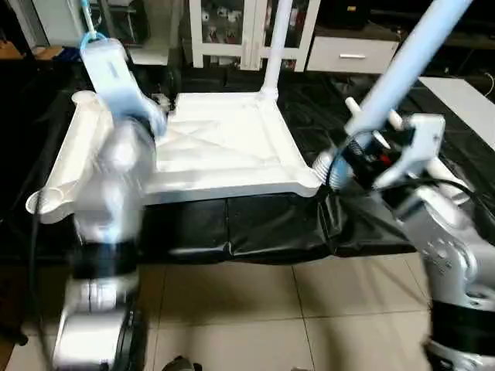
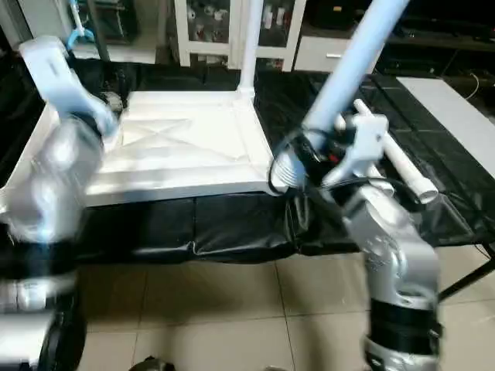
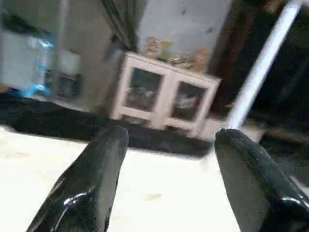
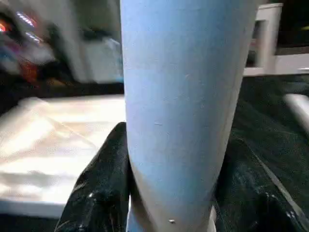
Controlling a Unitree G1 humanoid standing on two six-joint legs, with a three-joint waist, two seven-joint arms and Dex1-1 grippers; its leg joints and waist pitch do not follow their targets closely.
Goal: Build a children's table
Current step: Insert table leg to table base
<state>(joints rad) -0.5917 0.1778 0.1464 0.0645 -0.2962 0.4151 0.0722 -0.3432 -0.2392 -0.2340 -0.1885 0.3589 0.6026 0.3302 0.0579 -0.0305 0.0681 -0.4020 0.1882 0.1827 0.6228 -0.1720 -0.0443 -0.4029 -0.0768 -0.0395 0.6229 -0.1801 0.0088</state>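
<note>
At frame centre lies the top point(image 1: 224, 147), upside down. Our right gripper point(image 4: 169, 193) clamps a leg point(image 1: 402, 69); we should steer its threaded end squarely into the near right socket point(image 1: 308, 182). Left gripper point(image 3: 166, 183) gapes, empty.

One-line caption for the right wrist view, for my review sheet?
Right claw grips a white leg between its black fingers, with the upturned tabletop behind.

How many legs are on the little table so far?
One leg already stands in the far corner of the upside-down table top. The right gripper holds a second leg near the front corner. Two more legs lie on the black cover. The left gripper is open, empty.
</note>
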